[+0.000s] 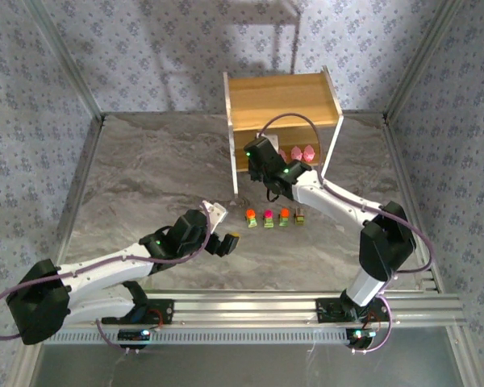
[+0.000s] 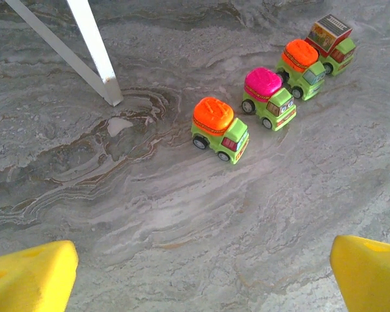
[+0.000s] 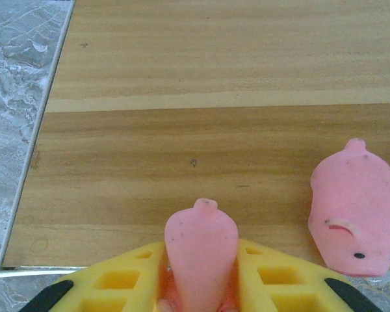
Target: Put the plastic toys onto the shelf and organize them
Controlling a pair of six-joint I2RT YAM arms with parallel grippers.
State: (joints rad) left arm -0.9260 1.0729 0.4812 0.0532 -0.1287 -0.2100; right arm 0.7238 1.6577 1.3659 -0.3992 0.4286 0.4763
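At the front edge of the two-tier light-brown wooden shelf with thin white side panels (image 1: pixel 282 98), the right gripper (image 3: pixel 201 281) is closed on a small pink rounded plastic toy (image 3: pixel 200 250). The toy is pinched between the gripper's yellow ribbed fingers (image 3: pixel 123 281), and its pointed end faces into the shelf. It sits at the front lip of the shelf's lower board.

Just to the right on that same lip rests a second pink rounded toy with two black dot eyes (image 3: pixel 356 211), apart from the held one. From overhead, three pink shapes (image 1: pixel 296 153) stand side by side at the front of the shelf's lower board, just beside the gripper.

On the grey marbled table (image 1: pixel 145 177) in front of the shelf, four small plastic cars with green-yellow bodies stand in a close row. The orange-topped car (image 2: pixel 216 127) is nearest the shelf's white front left leg (image 2: pixel 94 52). Next come the magenta-topped car (image 2: pixel 268 94), a second orange-topped car (image 2: pixel 302 64) and the car with a brown box top (image 2: pixel 330 39).

The left gripper (image 2: pixel 201 279) hangs over the table in front of the shelf, near the cars. Its yellow fingertips (image 2: pixel 29 276) are spread wide apart and hold nothing.
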